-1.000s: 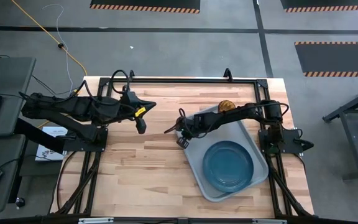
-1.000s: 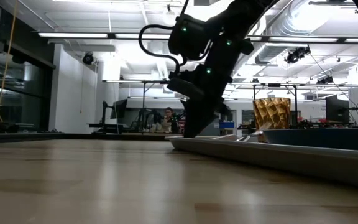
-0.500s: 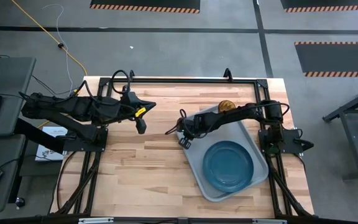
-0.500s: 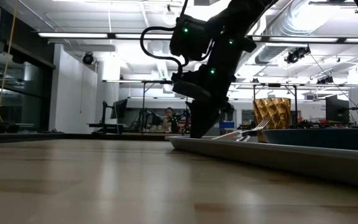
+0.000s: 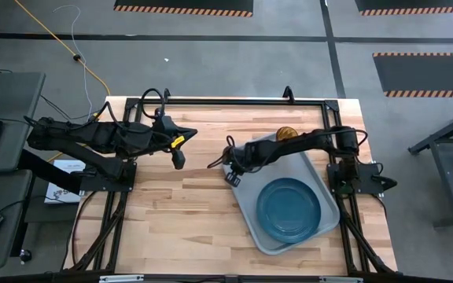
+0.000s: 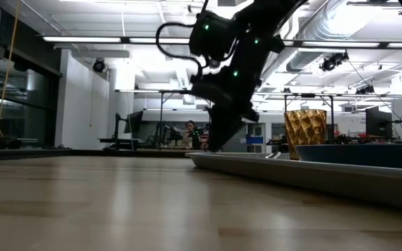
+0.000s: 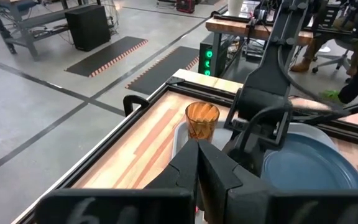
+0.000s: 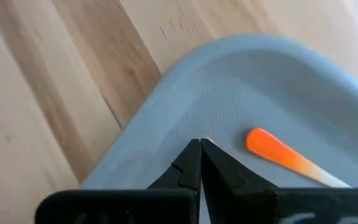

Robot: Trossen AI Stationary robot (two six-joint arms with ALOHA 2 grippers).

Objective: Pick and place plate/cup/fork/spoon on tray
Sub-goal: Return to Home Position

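The pale grey-blue tray (image 5: pixel 246 211) lies at the table's right. The dark blue plate (image 5: pixel 289 206) sits on its near half. The amber cup (image 5: pixel 286 134) stands upright at its far corner. The fork lies flat on the tray floor; its orange handle (image 8: pixel 277 152) shows in the right wrist view. My right gripper (image 5: pixel 230 176) is shut over the tray's left corner, its tips (image 8: pixel 201 144) a short way from the handle's free end. My left gripper (image 5: pixel 178 163) is shut and waits at the table's far left. The spoon does not show.
Bare wood lies left of the tray and along the near edge. A black frame runs round the table. In the low view the tray's rim (image 6: pixel 257 166) is a low step beside my right gripper (image 6: pixel 213 148). A person sits far off in the room.
The fork's tined end stood tilted up above the tray rim half a second ago and has come down flat. My right gripper has risen slightly and tipped a little.
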